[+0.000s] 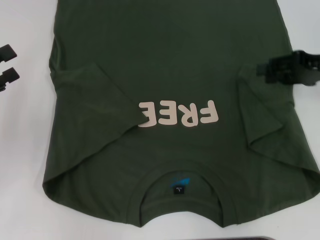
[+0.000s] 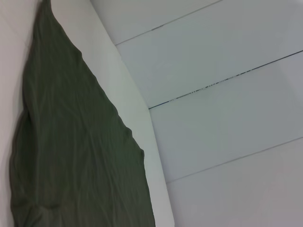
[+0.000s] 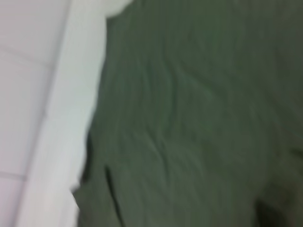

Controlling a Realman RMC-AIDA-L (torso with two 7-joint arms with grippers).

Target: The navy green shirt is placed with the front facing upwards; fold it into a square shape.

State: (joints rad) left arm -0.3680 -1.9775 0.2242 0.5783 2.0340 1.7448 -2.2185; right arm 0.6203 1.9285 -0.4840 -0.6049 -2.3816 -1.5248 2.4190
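The navy green shirt [image 1: 170,75] lies flat on the white table [image 1: 25,150], front up, with its collar and black neck label [image 1: 179,190] at the near edge. The pale pink "FREE" lettering [image 1: 179,114] reads upside down from the head view. Both short sleeves are folded inward over the body. My left gripper [image 1: 6,63] rests over bare table just left of the shirt, its two black fingers apart and empty. My right gripper [image 1: 272,67] hovers over the shirt's right edge by the folded sleeve. The wrist views show green cloth [image 2: 71,151] [image 3: 189,118].
White tabletop shows on both sides of the shirt. A dark object [image 1: 260,238] peeks in at the near edge. The left wrist view shows the table's edge [image 2: 142,109] with pale floor tiles [image 2: 227,118] beyond it.
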